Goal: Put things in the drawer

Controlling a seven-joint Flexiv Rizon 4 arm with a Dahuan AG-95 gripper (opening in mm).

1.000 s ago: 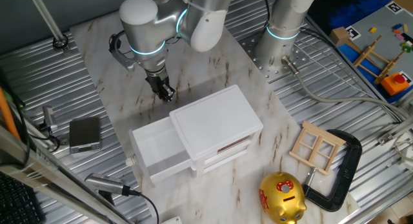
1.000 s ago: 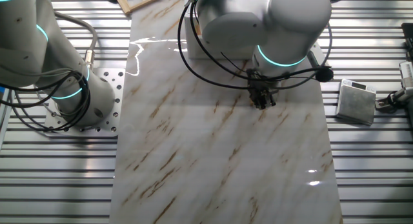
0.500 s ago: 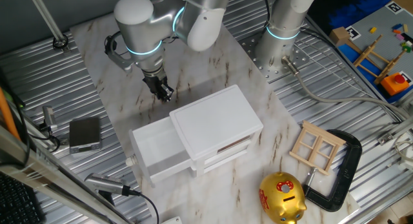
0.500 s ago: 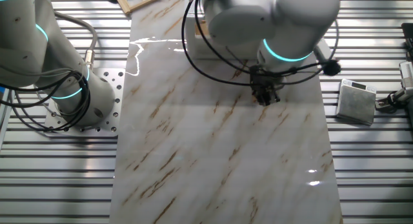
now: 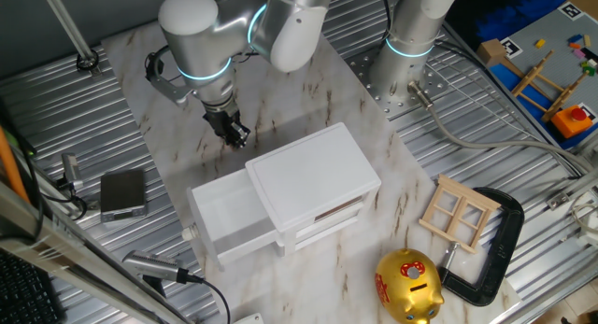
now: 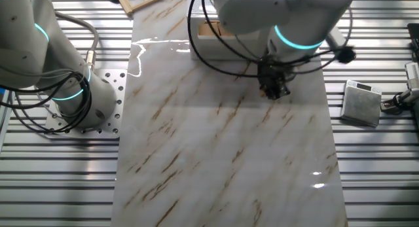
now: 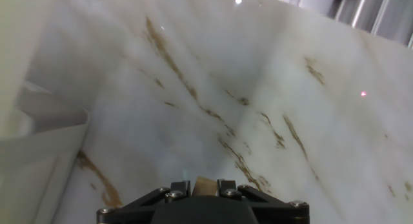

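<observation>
A tiny brown block [image 7: 206,182] sits pinched between my fingers in the hand view, with my gripper [image 7: 204,185] shut on it just above the marble. In one fixed view my gripper [image 5: 234,133] hangs low over the marble just behind the white cabinet [image 5: 313,170], near its back left corner. The top drawer [image 5: 227,215] is pulled out to the left and looks bare inside. The other fixed view has the gripper [image 6: 275,90] just in front of the cabinet [image 6: 211,32], which the arm mostly hides.
A gold piggy bank [image 5: 408,285], a wooden window frame [image 5: 458,212] and a black clamp [image 5: 495,245] lie right of the cabinet. A grey box [image 5: 122,193] sits on the ribbed metal at the left. The arm's base [image 5: 404,67] stands at the back.
The gripper has shifted a little to the left in one fixed view, right and up in the other, still shut on the block. The drawer and cabinet have not moved.
</observation>
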